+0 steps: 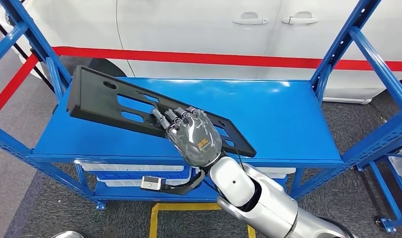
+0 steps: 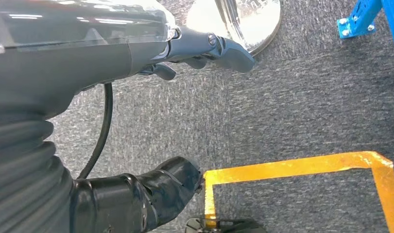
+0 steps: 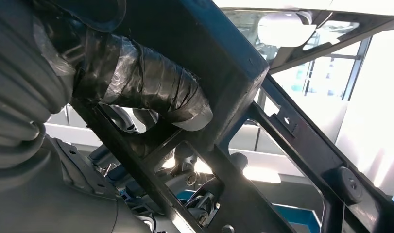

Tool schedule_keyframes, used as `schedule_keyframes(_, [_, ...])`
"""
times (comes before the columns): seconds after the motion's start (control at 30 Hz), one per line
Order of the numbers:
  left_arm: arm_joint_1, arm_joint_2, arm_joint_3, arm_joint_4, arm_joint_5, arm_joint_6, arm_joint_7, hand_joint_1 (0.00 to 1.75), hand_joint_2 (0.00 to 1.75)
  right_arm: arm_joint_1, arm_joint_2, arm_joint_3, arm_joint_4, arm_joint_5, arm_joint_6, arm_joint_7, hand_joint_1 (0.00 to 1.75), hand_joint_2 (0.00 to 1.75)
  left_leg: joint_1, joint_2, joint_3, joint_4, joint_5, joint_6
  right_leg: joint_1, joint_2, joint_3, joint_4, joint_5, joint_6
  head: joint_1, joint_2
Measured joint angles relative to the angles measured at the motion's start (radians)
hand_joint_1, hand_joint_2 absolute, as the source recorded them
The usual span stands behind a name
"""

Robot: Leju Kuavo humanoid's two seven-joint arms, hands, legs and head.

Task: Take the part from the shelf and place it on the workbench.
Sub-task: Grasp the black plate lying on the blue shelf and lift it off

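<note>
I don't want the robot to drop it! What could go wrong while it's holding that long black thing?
The right robot hand grips the long black part near its middle, so both ends stick out sideways; it might tip or slip from the fingers. The far end sits close to the blue shelf post, so lifting or turning could knock it against the frame.

the right arm (image 1: 260, 196) is glossy silver, built of rounded segments; its right hand (image 1: 194, 135) has a translucent grey shell with a small orange marking and dark ribbed fingers (image 1: 165, 118); a black cable loops beneath the wrist; the left hand (image 2: 136, 53) shows a grey ribbed cover, black-wrapped thumb (image 2: 151, 194), visible screws
</note>
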Motion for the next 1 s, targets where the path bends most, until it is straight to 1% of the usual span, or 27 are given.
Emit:
schedule_keyframes(0.07, [0.000, 0.000, 0.000, 0.000, -0.001, 0.003, 0.000, 0.00, 1.75, 0.001, 0.002, 0.000, 0.002, -0.002, -0.005, 0.001, 1.75, 1.75, -0.001, 0.000, -0.004, -0.001, 0.006, -0.012, 0.002, 0.001, -0.005, -0.005, 0.006, -0.008, 0.000, 0.000])
schedule_keyframes(0.1, [0.001, 0.000, 0.000, 0.000, -0.002, 0.004, 0.001, 0.00, 1.75, 0.001, 0.004, 0.000, 0.003, -0.002, -0.006, 0.001, 1.75, 1.75, 0.000, 0.000, -0.007, 0.001, 0.004, -0.018, 0.000, 0.000, -0.007, -0.008, 0.011, -0.014, 0.000, 0.000])
schedule_keyframes(0.13, [0.001, 0.001, 0.000, 0.000, -0.002, 0.005, 0.001, 0.00, 1.75, 0.001, 0.006, 0.000, 0.004, -0.002, -0.007, 0.001, 1.75, 1.75, 0.001, 0.000, -0.013, 0.013, -0.009, -0.023, -0.002, -0.001, -0.009, -0.010, 0.017, -0.021, 0.000, 0.000])
schedule_keyframes(0.17, [0.001, 0.001, 0.000, 0.000, -0.002, 0.005, 0.002, 0.00, 1.75, 0.001, 0.009, 0.000, 0.005, -0.002, -0.008, 0.001, 1.75, 1.75, 0.002, 0.001, -0.026, 0.044, -0.035, -0.028, -0.005, -0.003, -0.013, -0.013, 0.023, -0.029, 0.000, 0.000])
schedule_keyframes(0.2, [0.000, 0.001, 0.000, 0.000, -0.002, 0.006, 0.002, 0.00, 1.75, 0.001, 0.012, 0.000, 0.006, -0.003, -0.009, 0.001, 1.75, 1.75, 0.003, 0.001, -0.046, 0.094, -0.072, -0.032, -0.005, -0.004, -0.018, -0.014, 0.028, -0.034, 0.000, 0.000])
schedule_keyframes(0.23, [0.001, 0.001, 0.000, 0.000, -0.002, 0.006, 0.002, 0.00, 1.75, 0.001, 0.014, 0.000, 0.008, -0.003, -0.009, 0.001, 1.75, 1.75, 0.003, 0.001, -0.070, 0.159, -0.111, -0.035, -0.004, -0.005, -0.024, -0.014, 0.032, -0.037, 0.000, 0.000])
schedule_keyframes(0.27, [0.001, 0.001, 0.000, 0.000, -0.002, 0.006, 0.003, 0.00, 1.75, 0.002, 0.015, 0.000, 0.010, -0.003, -0.010, 0.001, 1.75, 1.75, 0.004, 0.001, -0.093, 0.223, -0.142, -0.038, -0.003, -0.005, -0.030, -0.013, 0.036, -0.039, 0.000, 0.000])
schedule_keyframes(0.3, [0.001, 0.002, 0.000, 0.000, -0.002, 0.006, 0.003, 0.00, 1.75, 0.003, 0.015, 0.000, 0.012, -0.003, -0.010, 0.001, 1.75, 1.75, 0.004, 0.001, -0.103, 0.263, -0.157, -0.039, -0.002, -0.006, -0.037, -0.012, 0.040, -0.039, 0.000, 0.000])
schedule_keyframes(0.33, [0.001, 0.002, 0.000, 0.000, -0.002, 0.006, 0.004, 0.00, 1.75, 0.004, 0.016, 0.000, 0.015, -0.003, -0.010, 0.001, 1.75, 1.75, 0.004, 0.001, -0.096, 0.268, -0.155, -0.040, -0.001, -0.006, -0.043, -0.011, 0.044, -0.038, -0.001, 0.000])
schedule_keyframes(0.37, [0.001, 0.002, 0.000, 0.000, -0.002, 0.006, 0.004, 0.00, 1.75, 0.005, 0.016, 0.000, 0.017, -0.003, -0.010, 0.001, 1.75, 1.75, 0.004, 0.001, -0.068, 0.233, -0.135, -0.038, -0.001, -0.006, -0.048, -0.009, 0.047, -0.036, -0.001, 0.000])
schedule_keyframes(0.4, [0.000, 0.003, 0.000, 0.000, -0.002, 0.007, 0.005, 0.00, 1.75, 0.005, 0.016, 0.000, 0.018, -0.003, -0.010, 0.001, 1.75, 1.75, 0.004, 0.001, -0.025, 0.166, -0.107, -0.035, -0.001, -0.005, -0.052, -0.006, 0.049, -0.034, -0.001, 0.000])
schedule_keyframes(0.43, [-0.001, 0.004, 0.000, 0.000, -0.002, 0.007, 0.006, 0.00, 1.75, 0.005, 0.016, 0.000, 0.018, -0.003, -0.010, 0.001, 1.75, 1.75, 0.003, 0.001, 0.018, 0.095, -0.088, -0.030, -0.001, -0.005, -0.056, -0.003, 0.051, -0.031, -0.001, 0.000])
schedule_keyframes(0.47, [-0.002, 0.004, 0.000, 0.000, -0.002, 0.007, 0.006, 0.00, 1.75, 0.005, 0.017, 0.000, 0.019, -0.003, -0.010, 0.001, 1.75, 1.75, 0.000, 0.001, 0.050, 0.038, -0.073, -0.025, 0.000, -0.005, -0.060, 0.000, 0.054, -0.027, -0.001, 0.000])
schedule_keyframes(0.5, [-0.002, 0.005, 0.000, 0.000, -0.002, 0.008, 0.007, 0.00, 1.75, 0.005, 0.019, 0.000, 0.019, -0.003, -0.010, 0.001, 1.75, 1.75, -0.003, 0.000, 0.067, 0.005, -0.066, -0.020, 0.001, -0.005, -0.063, 0.001, 0.057, -0.022, 0.000, 0.000])
schedule_keyframes(0.53, [-0.002, 0.005, 0.000, 0.000, -0.002, 0.008, 0.007, 0.00, 1.75, 0.005, 0.021, 0.000, 0.020, -0.003, -0.010, 0.001, 1.75, 1.75, -0.006, 0.000, 0.068, -0.004, -0.067, -0.016, 0.001, -0.005, -0.065, 0.001, 0.061, -0.015, 0.000, 0.000])
schedule_keyframes(0.57, [-0.001, 0.005, 0.000, 0.000, -0.002, 0.008, 0.008, 0.00, 1.75, 0.005, 0.022, 0.000, 0.021, -0.003, -0.010, 0.001, 1.75, 1.75, -0.007, -0.001, 0.065, -0.005, -0.060, -0.011, 0.000, -0.005, -0.066, -0.001, 0.066, -0.009, 0.000, 0.000])
schedule_keyframes(0.6, [0.000, 0.005, 0.000, 0.000, -0.002, 0.008, 0.009, 0.00, 1.75, 0.005, 0.023, 0.000, 0.022, -0.003, -0.010, 0.001, 1.75, 1.75, -0.005, 0.000, 0.064, -0.010, -0.053, -0.005, 0.000, -0.005, -0.067, -0.001, 0.067, -0.003, 0.000, 0.000])
schedule_keyframes(0.63, [0.000, 0.005, 0.000, 0.000, -0.002, 0.008, 0.010, 0.00, 1.75, 0.004, 0.024, -0.001, 0.023, -0.003, -0.011, 0.001, 1.75, 1.75, -0.002, 0.002, 0.063, -0.015, -0.045, 0.002, -0.001, -0.004, -0.071, 0.006, 0.058, 0.002, 0.000, 0.000])
schedule_keyframes(0.67, [-0.001, 0.005, 0.000, 0.000, -0.002, 0.008, 0.010, 0.00, 1.75, 0.003, 0.024, -0.001, 0.024, -0.003, -0.011, 0.001, 1.75, 1.75, 0.001, 0.004, 0.060, -0.020, -0.037, 0.009, -0.001, -0.003, -0.081, 0.030, 0.036, 0.007, 0.000, 0.000])
schedule_keyframes(0.7, [-0.001, 0.005, 0.000, 0.000, -0.002, 0.008, 0.010, 0.00, 1.75, 0.002, 0.024, -0.001, 0.025, -0.003, -0.011, 0.001, 1.75, 1.75, 0.003, 0.006, 0.055, -0.023, -0.029, 0.014, -0.003, -0.002, -0.098, 0.075, 0.001, 0.011, 0.000, 0.000])
schedule_keyframes(0.77, [-0.002, 0.006, 0.001, 0.000, -0.002, 0.008, 0.010, 0.00, 1.75, 0.003, 0.024, -0.001, 0.029, -0.003, -0.011, 0.000, 1.75, 1.75, 0.002, 0.006, 0.039, -0.022, -0.019, 0.019, -0.006, -0.002, -0.144, 0.200, -0.075, 0.018, 0.000, 0.000])
schedule_keyframes(0.8, [-0.002, 0.006, 0.001, 0.000, -0.002, 0.008, 0.010, 0.00, 1.75, 0.004, 0.024, -0.001, 0.031, -0.003, -0.011, 0.000, 1.75, 1.75, 0.002, 0.007, 0.031, -0.019, -0.015, 0.018, -0.008, -0.002, -0.158, 0.247, -0.095, 0.021, 0.000, 0.000])
schedule_keyframes(0.83, [-0.001, 0.006, 0.001, 0.000, -0.002, 0.008, 0.010, 0.00, 1.75, 0.005, 0.024, -0.001, 0.034, -0.004, -0.011, 0.000, 1.75, 1.75, 0.002, 0.007, 0.022, -0.016, -0.011, 0.017, -0.009, -0.002, -0.156, 0.262, -0.097, 0.022, 0.000, 0.000])
schedule_keyframes(0.87, [-0.001, 0.006, 0.002, 0.000, -0.001, 0.008, 0.010, 0.00, 1.75, 0.005, 0.024, -0.001, 0.036, -0.004, -0.011, 0.000, 1.75, 1.75, 0.002, 0.006, 0.015, -0.013, -0.008, 0.015, -0.010, -0.002, -0.134, 0.237, -0.081, 0.022, 0.000, 0.000])
schedule_keyframes(0.93, [0.000, 0.006, 0.002, 0.000, -0.001, 0.008, 0.010, 0.00, 1.75, 0.004, 0.025, -0.001, 0.038, -0.006, -0.012, 0.000, 1.75, 1.75, 0.002, 0.006, 0.004, -0.005, -0.003, 0.010, -0.012, -0.002, -0.049, 0.108, -0.036, 0.017, 0.000, 0.000])
schedule_keyframes(0.97, [-0.001, 0.006, 0.002, 0.000, -0.001, 0.009, 0.010, 0.00, 1.75, 0.004, 0.026, -0.001, 0.038, -0.008, -0.013, 0.000, 1.75, 1.75, 0.001, 0.006, 0.000, -0.001, -0.001, 0.006, -0.010, -0.002, -0.016, 0.049, -0.019, 0.013, 0.000, 0.000])
schedule_keyframes(1.0, [-0.001, 0.006, 0.003, 0.000, -0.001, 0.009, 0.011, 0.00, 1.75, 0.004, 0.027, -0.001, 0.038, -0.010, -0.016, 0.000, 1.75, 1.75, -0.001, 0.006, -0.004, 0.001, 0.003, 0.001, -0.008, -0.001, 0.003, 0.013, -0.011, 0.009, 0.000, 0.000])
